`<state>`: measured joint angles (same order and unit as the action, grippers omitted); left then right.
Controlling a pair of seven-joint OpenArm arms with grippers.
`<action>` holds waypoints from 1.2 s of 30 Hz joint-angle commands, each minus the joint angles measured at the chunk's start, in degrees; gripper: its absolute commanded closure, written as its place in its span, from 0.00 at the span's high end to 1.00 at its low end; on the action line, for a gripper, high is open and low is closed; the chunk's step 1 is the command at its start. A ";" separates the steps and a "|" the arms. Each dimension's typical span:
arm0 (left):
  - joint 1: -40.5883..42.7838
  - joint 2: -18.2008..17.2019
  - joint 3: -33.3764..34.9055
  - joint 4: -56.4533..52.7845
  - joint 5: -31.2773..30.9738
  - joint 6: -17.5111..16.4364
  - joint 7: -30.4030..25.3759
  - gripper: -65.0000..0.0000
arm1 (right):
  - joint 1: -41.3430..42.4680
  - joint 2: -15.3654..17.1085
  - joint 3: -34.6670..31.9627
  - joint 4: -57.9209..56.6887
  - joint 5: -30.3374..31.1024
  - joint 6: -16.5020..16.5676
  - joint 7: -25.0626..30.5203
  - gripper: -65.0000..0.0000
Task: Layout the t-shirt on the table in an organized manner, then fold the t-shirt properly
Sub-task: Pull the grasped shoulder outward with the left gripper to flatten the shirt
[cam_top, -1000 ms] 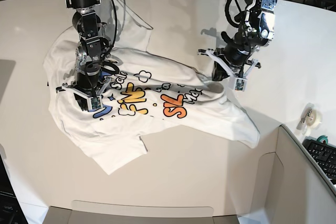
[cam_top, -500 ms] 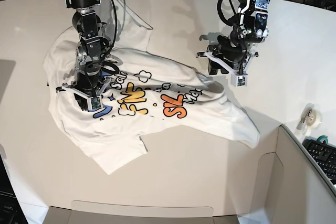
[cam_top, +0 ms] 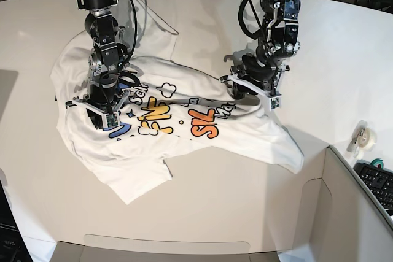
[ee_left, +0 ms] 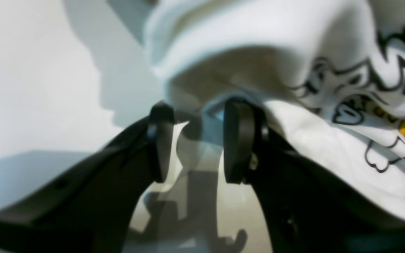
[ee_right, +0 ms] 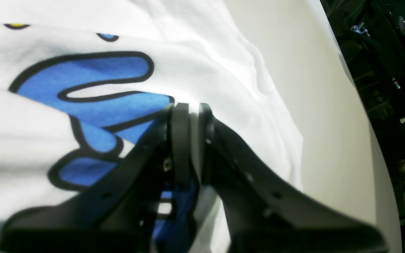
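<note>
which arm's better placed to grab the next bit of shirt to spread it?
Left, probably. The left gripper is open and empty beside a raised fold of the t-shirt; the right gripper is pinching the blue print.

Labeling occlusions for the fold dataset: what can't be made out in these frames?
- Base view: the printed words on the t-shirt are broken by folds and the right gripper over the blue letter.
- Right wrist view: whether fabric is pinched in the right gripper; the fingers hide it.
- Left wrist view: the left gripper is blurred; contact with the shirt is unclear.
- Base view: small object at table edge, too small.
</note>
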<state>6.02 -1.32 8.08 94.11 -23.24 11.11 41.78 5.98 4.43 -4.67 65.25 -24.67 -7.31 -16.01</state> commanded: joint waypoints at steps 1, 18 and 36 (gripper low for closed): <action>0.09 0.66 0.06 -0.08 -0.80 0.09 2.84 0.37 | -2.33 -0.16 -0.12 -1.91 1.85 4.72 -8.65 0.08; -4.04 2.07 -11.64 -0.35 -18.73 0.18 8.11 0.50 | -2.33 0.28 -0.12 -1.91 1.85 4.72 -8.65 0.08; -7.12 1.98 -15.50 -12.13 -25.15 0.18 4.68 0.29 | -2.33 0.01 -0.12 -1.91 1.85 4.72 -8.65 0.08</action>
<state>-1.39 0.78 -7.55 82.04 -50.04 9.72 45.69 5.89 4.56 -4.67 65.25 -24.49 -7.29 -15.75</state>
